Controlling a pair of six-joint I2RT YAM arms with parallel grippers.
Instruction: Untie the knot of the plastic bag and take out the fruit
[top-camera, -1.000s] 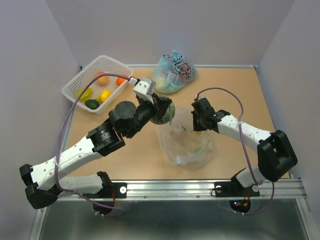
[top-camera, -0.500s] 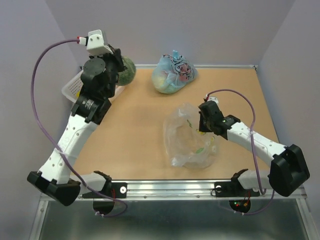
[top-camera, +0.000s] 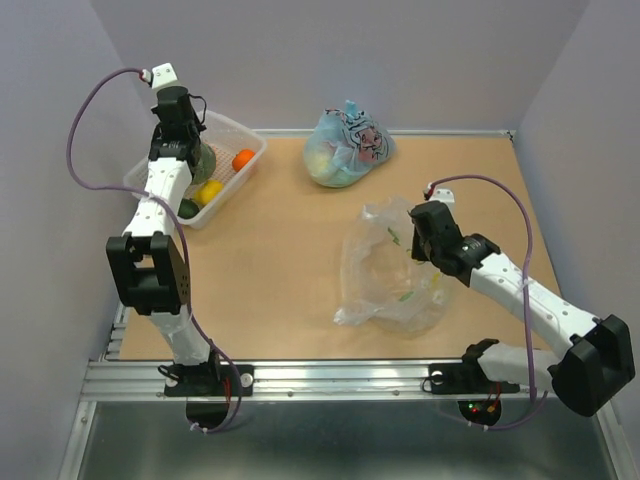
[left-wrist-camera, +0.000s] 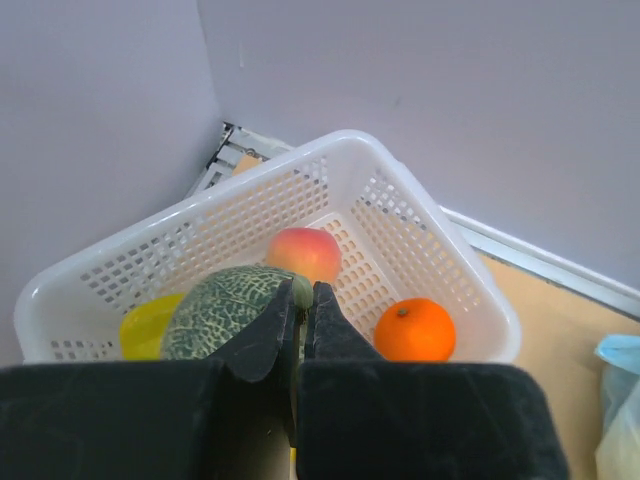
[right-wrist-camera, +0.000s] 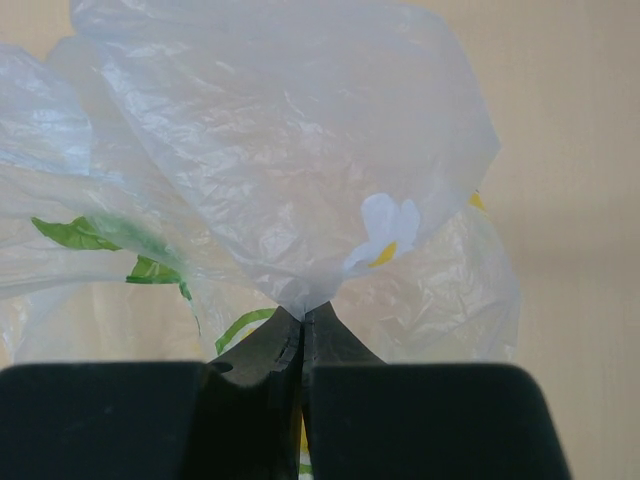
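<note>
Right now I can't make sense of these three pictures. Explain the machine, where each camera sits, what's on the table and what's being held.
These are two robot arms bolted to the near edge of a wooden table, each ending in a two-finger gripper. The wide picture looks down from above and behind them. The other two pictures come from a camera on each wrist. The left gripper is shut above a white basket, with a green melon at its fingertips, apparently held by the stem end. In the basket lie a peach, an orange and a lemon. The right gripper pinches a see-through plastic bag, which looks empty. A light-blue bag sits near the far edge.
</note>
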